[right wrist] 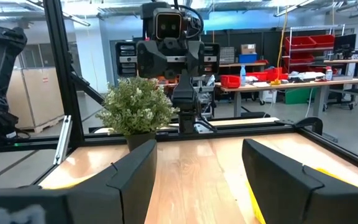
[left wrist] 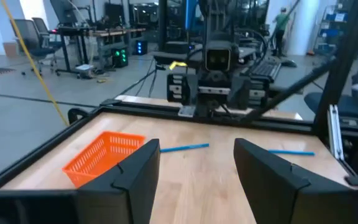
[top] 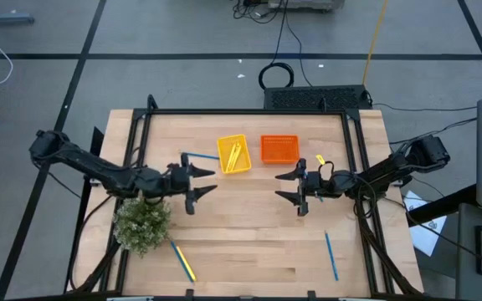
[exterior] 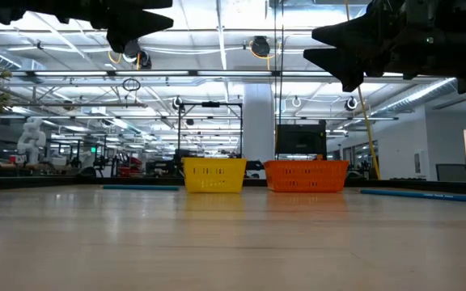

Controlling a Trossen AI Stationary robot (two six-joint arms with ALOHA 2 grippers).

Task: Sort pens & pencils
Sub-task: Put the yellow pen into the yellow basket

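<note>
A yellow tray [top: 233, 155] with yellow pencils [top: 235, 153] in it stands beside an orange tray [top: 279, 149] at the table's far middle. One blue pen [top: 197, 156] lies left of the yellow tray. Another blue pen [top: 330, 255] lies near the front right. A third pen with a yellow pencil [top: 182, 261] lies at the front left. My left gripper [top: 204, 181] hovers open above the table's middle left, pointing right. My right gripper [top: 286, 186] hovers open opposite it, pointing left. Neither has anything between its fingers.
A small potted plant [top: 143, 224] stands at the front left, just under my left arm. A small yellow tag is on my right arm. A black frame [top: 249, 112] runs along the far and side edges. Bare wood lies between the two grippers.
</note>
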